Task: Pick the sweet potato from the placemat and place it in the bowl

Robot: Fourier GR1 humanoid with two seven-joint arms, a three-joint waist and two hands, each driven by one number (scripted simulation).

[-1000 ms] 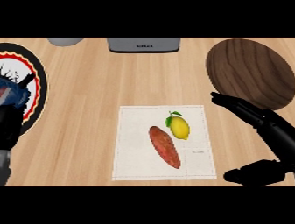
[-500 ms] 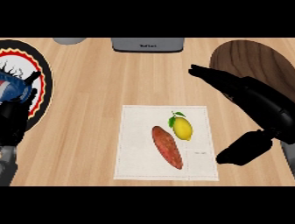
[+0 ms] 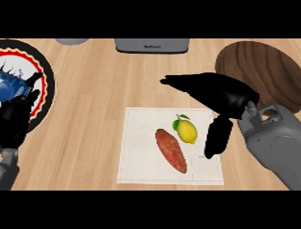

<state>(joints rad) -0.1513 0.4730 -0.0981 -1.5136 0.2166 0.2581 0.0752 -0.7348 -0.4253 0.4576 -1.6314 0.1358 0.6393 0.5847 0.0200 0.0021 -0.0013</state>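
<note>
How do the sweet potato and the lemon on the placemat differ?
The sweet potato is long, tapered and reddish-orange; the lemon is short, oval and yellow with a green leaf. The sweet potato lies left of the lemon and reaches lower. Both rest untouched on the white placemat.

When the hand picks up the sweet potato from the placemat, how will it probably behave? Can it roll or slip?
The sweet potato is long with tapered ends, so it would probably roll sideways if nudged, rather than along its length. It looks solid, likely stiff. It lies close beside the lemon on the placemat, so the open right hand may bump the lemon.
</note>
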